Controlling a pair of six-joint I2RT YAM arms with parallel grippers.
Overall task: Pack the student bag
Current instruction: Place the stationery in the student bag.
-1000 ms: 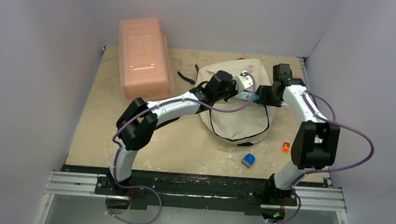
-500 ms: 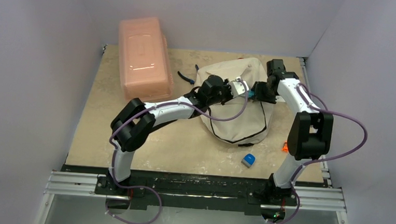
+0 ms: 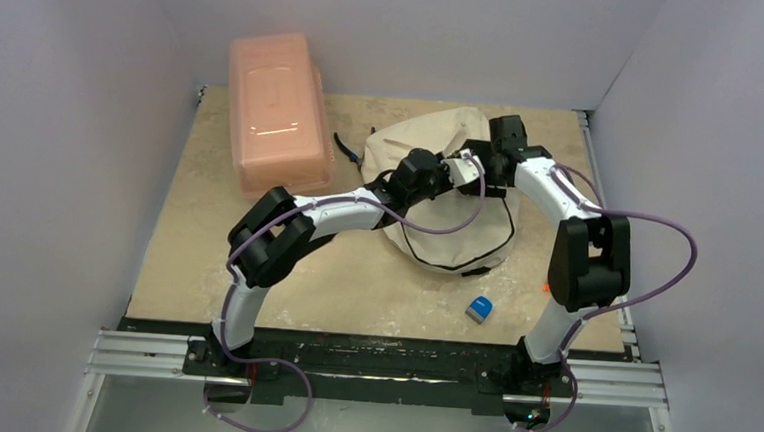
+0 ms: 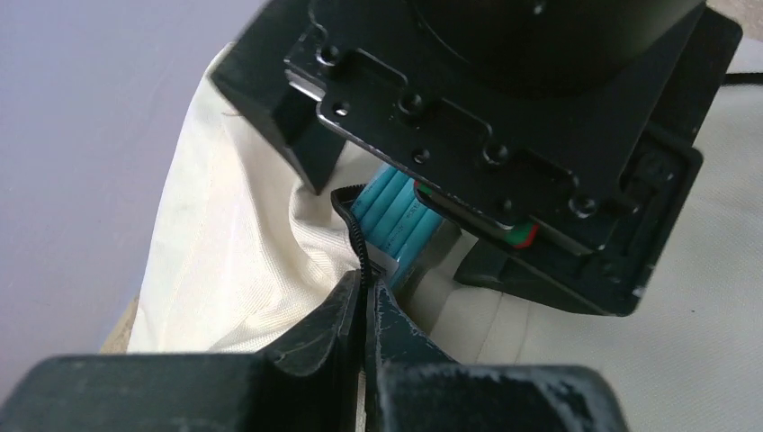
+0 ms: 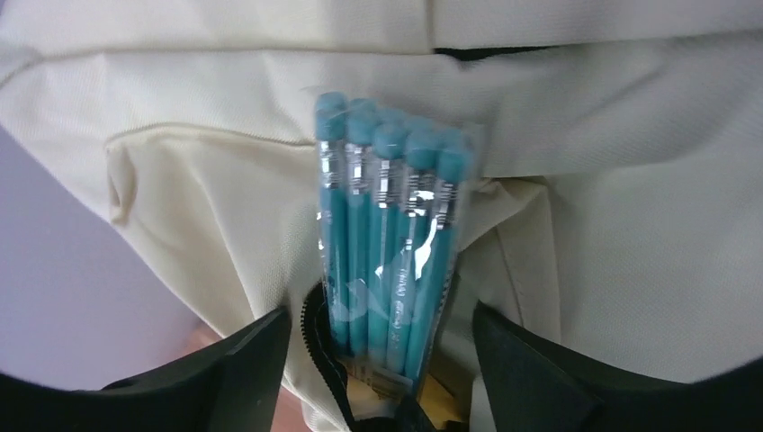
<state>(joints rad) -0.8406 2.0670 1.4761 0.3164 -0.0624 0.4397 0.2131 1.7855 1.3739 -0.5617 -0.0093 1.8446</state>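
Note:
The cream student bag (image 3: 449,232) lies at mid-table, its top raised. My left gripper (image 3: 458,172) is shut on the bag's black zipper edge (image 4: 358,236) and holds the opening up; its tips (image 4: 366,301) show in the left wrist view. My right gripper (image 3: 477,164) is right against it at the bag's mouth. In the right wrist view its jaws (image 5: 387,360) stand wide open around a clear pack of teal pencils (image 5: 389,236), with a gap on each side. The pack points into the cream fabric (image 5: 630,225) beside the zipper (image 5: 313,337). The pack also shows in the left wrist view (image 4: 396,214).
A rigid pink plastic box (image 3: 275,109) stands at the back left. A small blue item (image 3: 480,306) lies near the front, right of centre. A pair of pliers with dark blue handles lies between the bag and the box. White walls close in the table.
My right gripper has moved left to the bag's mouth with the pencils. My left gripper has kept holding the bag's top edge up. The orange item at the right is now partly hidden behind the right arm.

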